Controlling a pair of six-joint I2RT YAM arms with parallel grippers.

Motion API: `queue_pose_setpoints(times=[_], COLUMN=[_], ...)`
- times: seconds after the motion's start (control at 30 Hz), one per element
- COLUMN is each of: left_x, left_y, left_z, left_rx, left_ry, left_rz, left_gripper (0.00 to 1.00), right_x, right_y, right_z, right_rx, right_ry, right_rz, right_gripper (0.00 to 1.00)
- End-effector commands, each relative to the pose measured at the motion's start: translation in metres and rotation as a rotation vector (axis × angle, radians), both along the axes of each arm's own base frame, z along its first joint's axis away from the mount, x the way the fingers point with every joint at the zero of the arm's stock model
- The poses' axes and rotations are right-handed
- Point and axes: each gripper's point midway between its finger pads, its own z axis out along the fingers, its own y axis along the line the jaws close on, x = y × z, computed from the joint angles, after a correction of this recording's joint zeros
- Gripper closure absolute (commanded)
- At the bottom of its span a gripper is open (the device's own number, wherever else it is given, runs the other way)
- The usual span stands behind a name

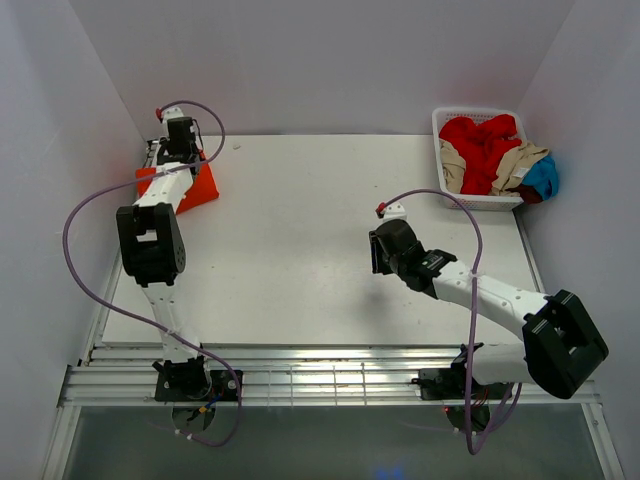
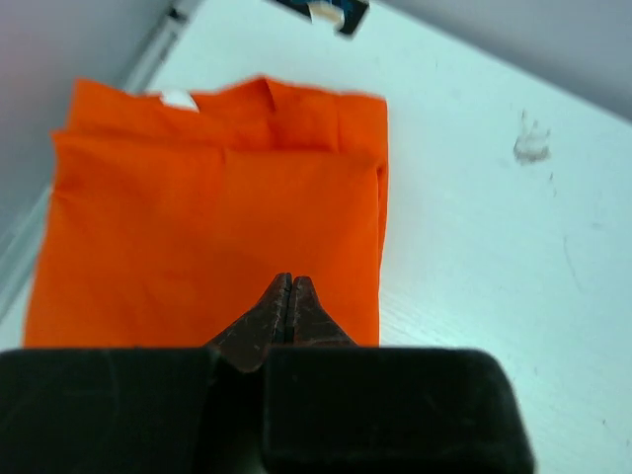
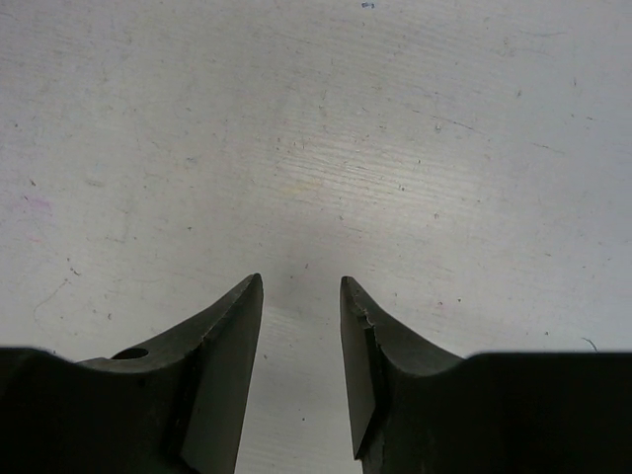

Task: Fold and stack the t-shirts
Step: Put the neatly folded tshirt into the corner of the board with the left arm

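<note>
Lying folded in a corner of the table (image 1: 300,200), the orange shirt (image 2: 207,227) starts the stack. Left gripper (image 2: 289,281) hangs clenched above it, seemingly empty; right gripper (image 3: 301,286) gapes, empty.

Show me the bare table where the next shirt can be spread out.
The broad middle of the table is bare, between the folded orange t-shirt at far left and the basket of shirts at far right. Both far corners are crowded.

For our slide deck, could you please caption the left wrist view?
Left gripper, shut, over the folded orange t-shirt lying on the white table.
</note>
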Motion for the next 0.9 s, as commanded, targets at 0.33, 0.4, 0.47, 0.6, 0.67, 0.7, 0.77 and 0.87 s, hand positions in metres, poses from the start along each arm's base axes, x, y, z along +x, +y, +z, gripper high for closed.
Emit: queue_pose_setpoints(times=[0.33,0.4,0.47,0.6,0.67,0.7,0.77,0.87], left_x=[-0.027,-0.033,-0.042,-0.067,-0.075,-0.084,-0.090,-0.105], left_y=[-0.025,-0.021,-0.017,-0.009,-0.009,-0.008,-0.008,-0.003], left_z=[-0.100,-0.115,-0.126,-0.144,-0.146,-0.152,-0.149,-0.148], left_rx=[-0.189,-0.174,-0.160,-0.138,-0.146,-0.150,-0.149,-0.133], left_ry=[0.175,0.214,0.255,0.327,0.337,0.355,0.353,0.364], left_rz=[-0.015,0.006,0.027,0.084,0.093,0.104,0.113,0.143], left_gripper=[1.00,1.00,1.00,1.00,1.00,1.00,1.00,1.00], right_x=[-0.002,-0.002,-0.004,-0.004,-0.004,-0.004,-0.004,-0.004], right_y=[-0.006,-0.008,-0.009,-0.008,-0.006,-0.004,-0.004,-0.004], right_z=[0.003,0.003,0.001,-0.001,0.000,0.002,0.004,0.007], right_rx=[0.000,-0.004,-0.008,0.002,0.011,0.017,0.019,0.018], right_ry=[-0.008,-0.009,-0.003,0.001,0.001,-0.001,-0.006,-0.013], right_rz=[-0.032,-0.035,-0.037,-0.035,-0.031,-0.029,-0.027,-0.025], right_gripper=[0.57,0.57,0.57,0.57,0.57,0.57,0.57,0.57])
